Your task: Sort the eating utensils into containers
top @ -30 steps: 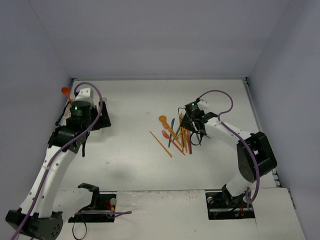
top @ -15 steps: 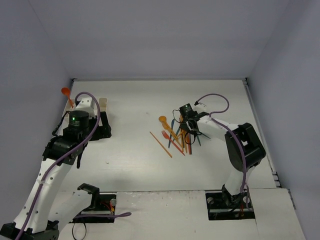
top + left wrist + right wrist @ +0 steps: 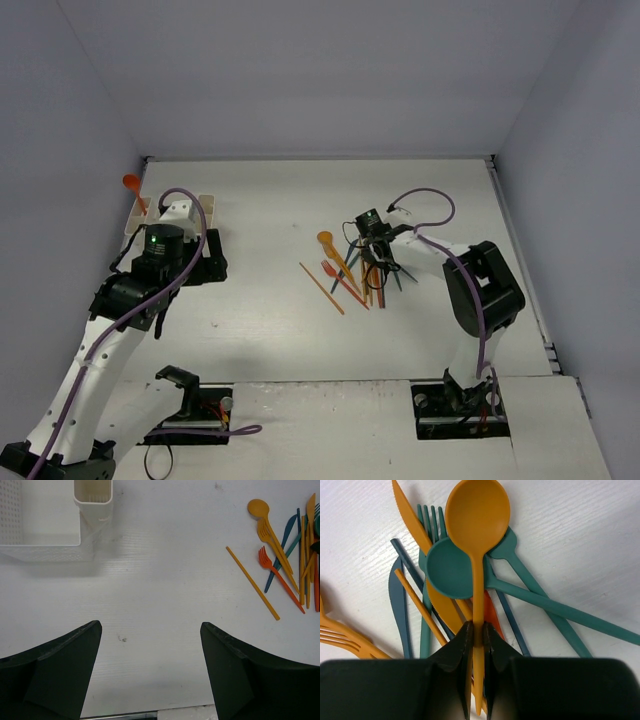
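Note:
The eating utensils lie in a loose pile mid-table: orange, yellow, teal and blue spoons, forks, knives and sticks. My right gripper is down on the pile's right side. In the right wrist view it is shut on the handle of a yellow spoon, which lies over a teal spoon and a yellow knife. The white containers stand at the far left; an orange spoon sticks up there. My left gripper is open and empty above bare table, near a white bin.
A white perforated tray adjoins the bin. A yellow stick, an orange fork and a yellow spoon lie at the pile's left edge. Walls enclose the table on three sides. Black clamps sit at the near edge.
My right gripper has moved down onto the pile and now grips the yellow spoon. My left arm has drawn back from the containers toward the near side.

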### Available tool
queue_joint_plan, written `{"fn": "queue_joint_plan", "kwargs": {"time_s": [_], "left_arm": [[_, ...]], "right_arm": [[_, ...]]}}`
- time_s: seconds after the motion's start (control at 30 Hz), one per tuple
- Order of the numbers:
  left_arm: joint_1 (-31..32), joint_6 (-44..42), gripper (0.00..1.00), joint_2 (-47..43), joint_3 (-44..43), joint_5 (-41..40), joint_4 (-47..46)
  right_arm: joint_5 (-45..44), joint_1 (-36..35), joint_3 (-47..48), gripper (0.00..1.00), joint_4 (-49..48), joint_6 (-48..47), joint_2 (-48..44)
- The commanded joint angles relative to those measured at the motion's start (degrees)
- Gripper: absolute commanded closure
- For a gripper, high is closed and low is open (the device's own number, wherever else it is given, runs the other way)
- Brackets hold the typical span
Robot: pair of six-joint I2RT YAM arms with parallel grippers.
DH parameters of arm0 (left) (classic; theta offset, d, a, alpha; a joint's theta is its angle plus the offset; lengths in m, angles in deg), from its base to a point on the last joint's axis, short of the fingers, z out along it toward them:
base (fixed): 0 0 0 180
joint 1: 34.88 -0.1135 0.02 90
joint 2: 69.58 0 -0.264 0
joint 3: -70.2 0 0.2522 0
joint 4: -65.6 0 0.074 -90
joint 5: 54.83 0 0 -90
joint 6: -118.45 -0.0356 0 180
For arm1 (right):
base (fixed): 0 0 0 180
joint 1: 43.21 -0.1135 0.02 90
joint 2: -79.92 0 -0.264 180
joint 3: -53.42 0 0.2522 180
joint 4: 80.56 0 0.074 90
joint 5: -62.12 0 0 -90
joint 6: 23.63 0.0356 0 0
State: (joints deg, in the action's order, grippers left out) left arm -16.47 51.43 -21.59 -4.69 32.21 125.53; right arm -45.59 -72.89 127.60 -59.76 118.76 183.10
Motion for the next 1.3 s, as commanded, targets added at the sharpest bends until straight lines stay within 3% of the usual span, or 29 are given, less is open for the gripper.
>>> {"fn": "queue_joint_plan", "kwargs": {"time_s": [0.0, 0.2, 0.43, 0.77, 1.03, 1.27], "left_arm": [[0.6, 0.0, 0.23, 0.4, -2.4, 0.4, -1.4], [0.9, 0.3, 0.23, 2.9, -6.8, 2.3, -1.5], [1.0, 4.4, 0.23, 9.3, -15.3, 9.9, -3.6], [3.4, 10.0, 0.23, 17.8, -26.2, 18.8, -10.5], [10.0, 10.1, 0.23, 21.6, -26.6, 14.5, -12.9], [15.4, 9.3, 0.35, 23.6, -26.5, 7.4, -12.8]], "right_arm": [[-4.6, -1.0, 3.1, 1.0, 1.2, -2.2, -3.4], [-6.7, -4.1, 5.9, 1.0, 1.9, -8.2, -10.1], [-9.0, -14.1, 9.4, 1.0, -0.4, -24.6, -18.2], [1.9, -26.5, 9.6, 1.0, -10.5, -39.3, -25.0], [7.0, -28.2, 9.4, 1.0, -12.8, -40.4, -27.4], [7.5, -28.5, 8.8, 1.0, -13.3, -40.5, -28.5]]}}
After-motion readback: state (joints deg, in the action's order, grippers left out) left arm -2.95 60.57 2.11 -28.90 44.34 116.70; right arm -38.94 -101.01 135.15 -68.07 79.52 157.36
